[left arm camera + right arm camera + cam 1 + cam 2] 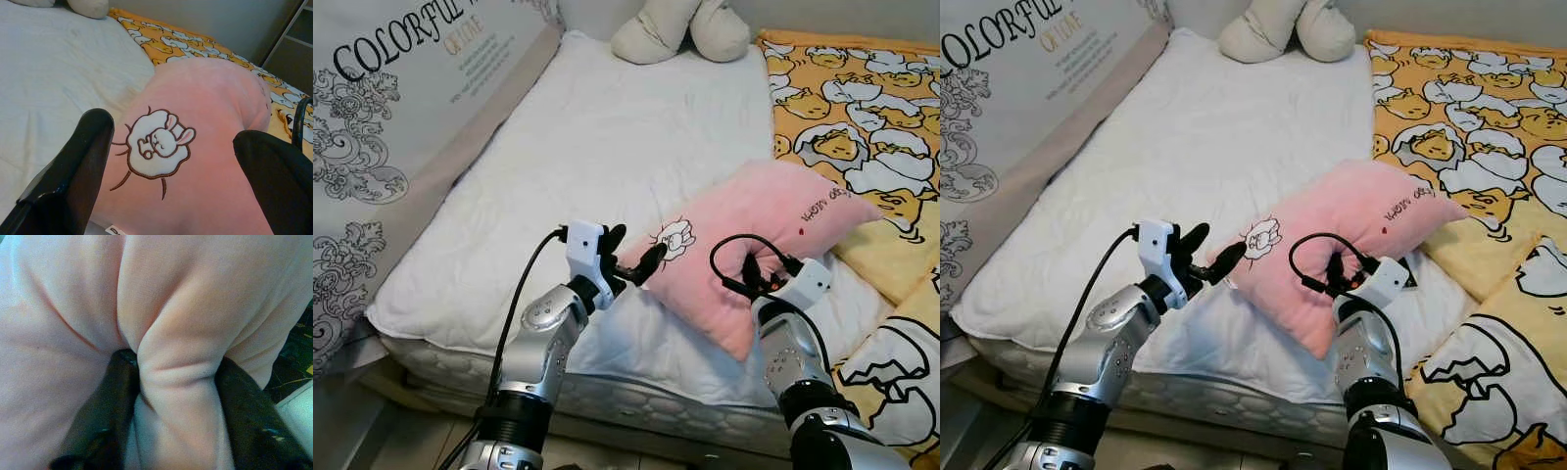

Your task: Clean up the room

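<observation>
The right gripper [178,377] has its two black fingers [105,406] clamped on a thick fold of the pink pillow [759,240], the plush bulging up between them and creasing on either side. The left gripper [631,259] has its fingers [73,166] spread wide apart, holding nothing, with the tips just at the pillow's near left corner, beside the embroidered white rabbit patch [156,144]. The pillow lies tilted across the bed's near right part, its lower edge towards the bed's front edge and its far corner, which bears small dark lettering, resting against the yellow blanket [862,117]. That blanket, printed with white egg-shaped cartoon figures, covers the right side of the bed and spills down over its near right corner. The rest of the bed is a white quilted mattress cover [578,147], rumpled and bare in the middle. At the far edge of the bed sits a cream stuffed toy [680,29]. Along the bed's left edge stands a grey panel [372,127] with ornate scroll patterns and the printed word COLORFUL. A black cable loops over each wrist.
</observation>
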{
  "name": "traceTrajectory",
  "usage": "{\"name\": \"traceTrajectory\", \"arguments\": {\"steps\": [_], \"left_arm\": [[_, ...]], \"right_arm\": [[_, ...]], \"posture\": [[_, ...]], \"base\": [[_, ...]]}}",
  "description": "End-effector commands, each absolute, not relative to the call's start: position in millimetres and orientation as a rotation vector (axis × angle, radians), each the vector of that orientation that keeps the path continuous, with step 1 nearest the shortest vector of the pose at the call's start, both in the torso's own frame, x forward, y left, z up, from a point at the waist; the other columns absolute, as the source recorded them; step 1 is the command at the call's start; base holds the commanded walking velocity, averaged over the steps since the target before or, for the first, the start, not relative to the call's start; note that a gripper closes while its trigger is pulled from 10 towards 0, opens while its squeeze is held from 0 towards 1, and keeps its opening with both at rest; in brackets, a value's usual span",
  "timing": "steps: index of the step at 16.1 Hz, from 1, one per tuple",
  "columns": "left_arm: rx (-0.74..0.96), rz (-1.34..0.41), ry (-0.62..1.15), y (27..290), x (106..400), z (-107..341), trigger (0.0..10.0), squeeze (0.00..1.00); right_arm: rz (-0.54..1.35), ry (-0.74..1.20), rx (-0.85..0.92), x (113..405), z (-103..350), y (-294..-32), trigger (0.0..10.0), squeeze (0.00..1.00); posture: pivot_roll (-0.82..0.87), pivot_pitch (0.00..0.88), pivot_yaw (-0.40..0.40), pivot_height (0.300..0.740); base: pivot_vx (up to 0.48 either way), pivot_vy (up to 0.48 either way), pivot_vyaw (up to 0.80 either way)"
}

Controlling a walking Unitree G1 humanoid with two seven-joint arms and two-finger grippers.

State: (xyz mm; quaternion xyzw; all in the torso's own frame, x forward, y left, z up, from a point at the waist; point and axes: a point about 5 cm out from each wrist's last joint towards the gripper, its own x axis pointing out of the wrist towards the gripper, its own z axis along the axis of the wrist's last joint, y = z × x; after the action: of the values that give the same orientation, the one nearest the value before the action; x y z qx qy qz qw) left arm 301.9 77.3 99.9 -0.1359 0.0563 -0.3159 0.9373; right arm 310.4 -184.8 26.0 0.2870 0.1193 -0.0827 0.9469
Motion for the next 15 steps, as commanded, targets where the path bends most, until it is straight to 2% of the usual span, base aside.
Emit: {"name": "traceTrajectory", "arguments": {"steps": [1, 6, 8, 10, 15], "left_arm": [[-0.259, -0.646, 0.103, 77, 303, 106, 10.0, 0.00], [-0.248, -0.647, 0.106, 78, 304, 106, 10.0, 0.00], [-0.234, -0.659, 0.097, 80, 301, 104, 10.0, 0.00], [-0.300, -0.608, 0.081, 84, 301, 103, 10.0, 0.00], [-0.312, -0.420, 0.039, 99, 305, 104, 10.0, 0.00]], "right_arm": [[-0.129, 0.290, 0.594, 311, 22, -170, 0.0, 0.00], [-0.152, 0.301, 0.636, 310, 19, -169, 0.0, 0.00], [-0.137, 0.296, 0.597, 310, 20, -169, 0.0, 0.00], [-0.129, 0.282, 0.571, 310, 22, -171, 0.0, 0.00], [-0.147, 0.281, 0.540, 305, 19, -182, 0.0, 0.00]], "posture": [[-0.07, 0.000, 0.059, 0.730], [-0.07, 0.000, 0.060, 0.730], [-0.07, 0.000, 0.059, 0.730], [-0.08, 0.000, 0.057, 0.730], [-0.08, 0.000, 0.051, 0.730]], "base": [[0.000, 0.000, 0.00], [0.000, 0.000, 0.00], [0.000, 0.000, 0.00], [0.000, 0.000, 0.00], [0.000, 0.000, 0.00]]}}
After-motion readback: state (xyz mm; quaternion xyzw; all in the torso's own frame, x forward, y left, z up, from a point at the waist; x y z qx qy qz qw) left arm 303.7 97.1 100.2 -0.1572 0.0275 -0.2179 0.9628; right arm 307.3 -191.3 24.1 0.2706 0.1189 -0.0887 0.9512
